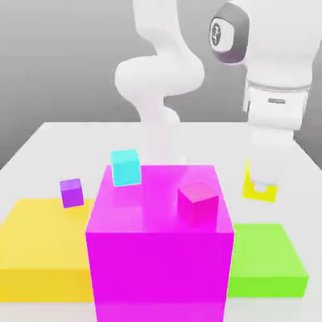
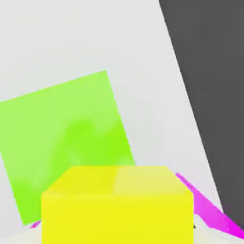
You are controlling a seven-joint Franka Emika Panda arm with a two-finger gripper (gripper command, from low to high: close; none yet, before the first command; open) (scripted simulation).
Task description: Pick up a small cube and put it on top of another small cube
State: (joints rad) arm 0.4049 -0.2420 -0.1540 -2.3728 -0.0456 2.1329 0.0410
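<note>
Gripper [image 1: 263, 183] of mine is closed on the yellow cube [image 1: 258, 187], clamped tight. In the exterior view the cube sits at my fingertips, on that view's right, above the white table [image 1: 38, 141], with only its lower part and one side peeking out under the white hand. It looks lifted off the table, though I cannot tell for sure from this angle. In the hand view the yellow cube [image 2: 116, 205] is right up close, top face and front face both lit.

Green slab [image 1: 267, 258] lies flat on the table, below and in front of the held cube in the exterior view, touching the big magenta block [image 1: 157, 258] on its side. In the hand view the green slab [image 2: 66, 138] is under and past the cube, with a strip of magenta [image 2: 209, 209] beside it.

Big magenta block stands front and centre. Small magenta cube [image 1: 197, 203] rests on its top, toward the exterior view's right. Cyan cube [image 1: 126, 166] is at the block's far corner on the exterior view's left, tilted; I cannot tell whether it rests on the block or behind it. Purple cube [image 1: 72, 192] sits on the back edge of the yellow slab [image 1: 38, 242], tilted a bit. Yellow slab lies flat, against the magenta block on the exterior view's left.

My arm [image 1: 157, 82] rises behind the block, well apart from the cubes there.
</note>
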